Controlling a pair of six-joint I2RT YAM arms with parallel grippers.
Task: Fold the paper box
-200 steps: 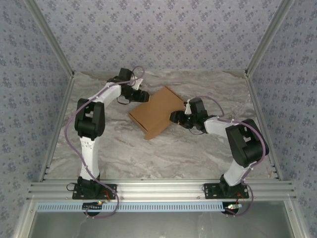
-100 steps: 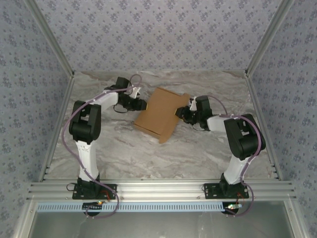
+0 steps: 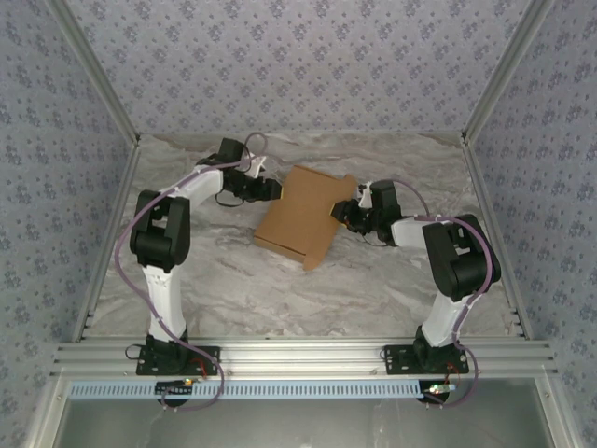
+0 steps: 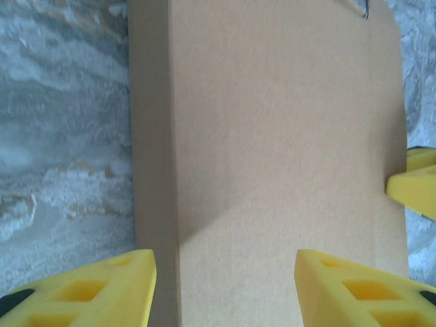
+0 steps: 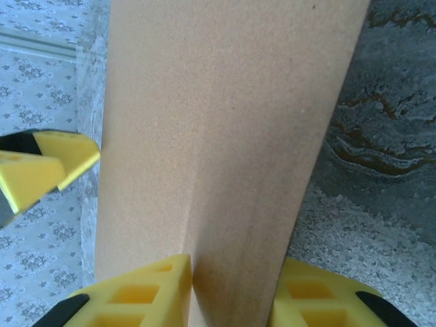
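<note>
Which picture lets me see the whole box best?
The top view. There the box shows whole, with its full outline against the table. In the left wrist view the box is a cropped close-up of a flat brown face. In the right wrist view it is a cropped brown strip.

Overhead; wrist cameras close on paper box (image 4: 272,136)

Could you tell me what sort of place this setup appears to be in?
Probably a robot test cell in a lab rather than a home. An aluminium frame carries the left arm and right arm, patterned walls close in a marble-look table, and a paper box sits between the arms.
</note>
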